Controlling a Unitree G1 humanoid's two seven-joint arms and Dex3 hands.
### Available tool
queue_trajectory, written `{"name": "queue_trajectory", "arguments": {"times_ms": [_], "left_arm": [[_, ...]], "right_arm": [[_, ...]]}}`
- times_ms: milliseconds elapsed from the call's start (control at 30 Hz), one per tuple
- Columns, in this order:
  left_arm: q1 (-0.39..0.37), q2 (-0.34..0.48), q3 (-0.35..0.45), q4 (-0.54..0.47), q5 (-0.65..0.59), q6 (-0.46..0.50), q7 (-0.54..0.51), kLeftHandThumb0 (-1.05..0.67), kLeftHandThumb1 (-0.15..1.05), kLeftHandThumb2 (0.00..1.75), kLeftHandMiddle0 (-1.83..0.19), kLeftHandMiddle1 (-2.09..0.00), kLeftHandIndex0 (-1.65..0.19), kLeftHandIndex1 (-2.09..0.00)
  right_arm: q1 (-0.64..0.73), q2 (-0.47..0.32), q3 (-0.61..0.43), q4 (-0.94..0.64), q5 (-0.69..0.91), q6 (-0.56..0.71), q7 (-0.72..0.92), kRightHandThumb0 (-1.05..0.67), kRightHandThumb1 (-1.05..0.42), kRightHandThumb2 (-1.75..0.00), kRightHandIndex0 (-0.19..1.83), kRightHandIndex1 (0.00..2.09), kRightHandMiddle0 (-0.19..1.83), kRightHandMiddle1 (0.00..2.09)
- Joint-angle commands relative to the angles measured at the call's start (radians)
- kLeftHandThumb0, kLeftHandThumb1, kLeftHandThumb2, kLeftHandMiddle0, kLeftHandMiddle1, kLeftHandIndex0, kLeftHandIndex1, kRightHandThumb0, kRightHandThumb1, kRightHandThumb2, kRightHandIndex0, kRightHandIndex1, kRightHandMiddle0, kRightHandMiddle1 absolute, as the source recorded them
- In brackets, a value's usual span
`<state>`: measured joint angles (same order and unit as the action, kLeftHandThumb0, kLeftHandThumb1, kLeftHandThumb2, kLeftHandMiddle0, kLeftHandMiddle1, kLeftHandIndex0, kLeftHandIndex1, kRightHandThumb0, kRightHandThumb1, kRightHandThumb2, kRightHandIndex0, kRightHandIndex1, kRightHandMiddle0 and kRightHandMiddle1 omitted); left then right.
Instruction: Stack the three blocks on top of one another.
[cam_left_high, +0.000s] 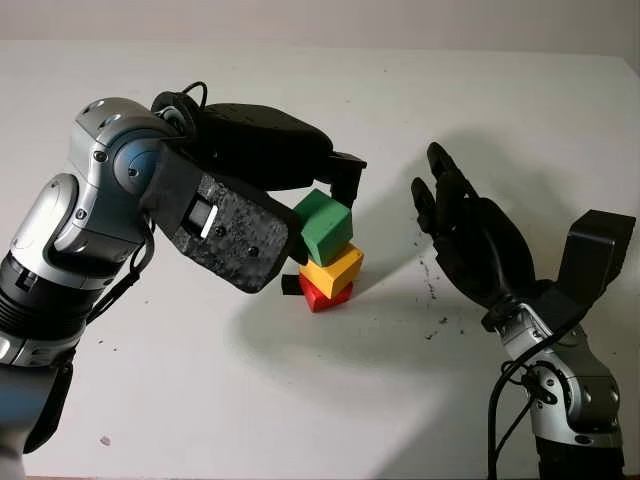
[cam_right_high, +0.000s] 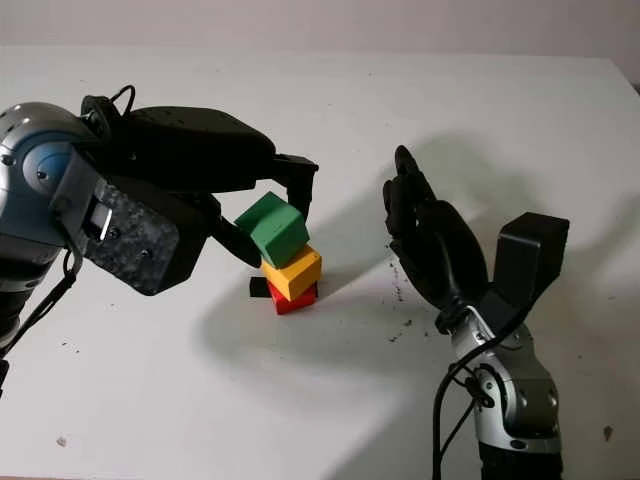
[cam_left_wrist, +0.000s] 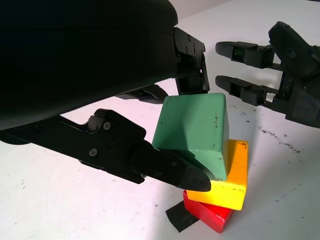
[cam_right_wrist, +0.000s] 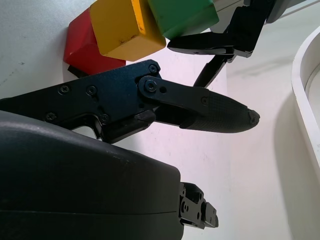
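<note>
Three blocks stand as a stack on the white table (cam_left_high: 250, 400): a red block (cam_left_high: 325, 294) at the bottom, a yellow block (cam_left_high: 333, 270) on it, and a green block (cam_left_high: 326, 232) tilted on top. My left hand (cam_left_high: 318, 215) reaches in from the left and is shut on the green block (cam_left_wrist: 192, 127), with a thumb under its near side and fingers (cam_left_wrist: 192, 70) behind it. The green block's lower edge touches the yellow block (cam_left_wrist: 235, 175). My right hand (cam_left_high: 437, 188) is held up, open, to the right of the stack and apart from it.
A small black flat piece (cam_left_high: 291, 284) lies on the table against the red block's left side. Dark specks (cam_left_high: 432, 290) mark the surface right of the stack. A white curved rim (cam_right_wrist: 305, 100) appears in the right wrist view.
</note>
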<state>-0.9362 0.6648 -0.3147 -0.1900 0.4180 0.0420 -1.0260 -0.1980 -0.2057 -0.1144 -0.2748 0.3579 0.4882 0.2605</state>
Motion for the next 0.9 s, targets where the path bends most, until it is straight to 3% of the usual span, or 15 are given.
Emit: {"name": "queue_trajectory", "arguments": {"times_ms": [0,333,867], "left_arm": [[-0.025,-0.008,-0.005,-0.013,0.003,0.014,-0.004,-0.39,1.05,0.21,-0.4,-0.06,-0.18,-1.48],[-0.037,-0.008,-0.014,-0.009,-0.002,0.024,-0.032,-0.36,1.05,0.21,-0.36,-0.04,-0.18,-1.42],[-0.038,-0.011,-0.021,-0.004,-0.002,0.012,-0.04,-0.34,1.05,0.2,-0.38,-0.05,-0.12,-1.57]], "right_arm": [[0.012,-0.002,-0.008,-0.018,0.007,0.001,-0.002,-0.75,-1.05,-0.64,-0.19,0.0,-0.19,0.0],[0.018,0.005,-0.006,-0.012,0.011,-0.009,-0.003,-0.75,-1.05,-0.64,-0.19,0.0,-0.19,0.0],[0.025,0.001,-0.002,-0.032,0.01,0.011,-0.02,-0.75,-1.05,-0.64,-0.19,0.0,-0.19,0.0]]}}
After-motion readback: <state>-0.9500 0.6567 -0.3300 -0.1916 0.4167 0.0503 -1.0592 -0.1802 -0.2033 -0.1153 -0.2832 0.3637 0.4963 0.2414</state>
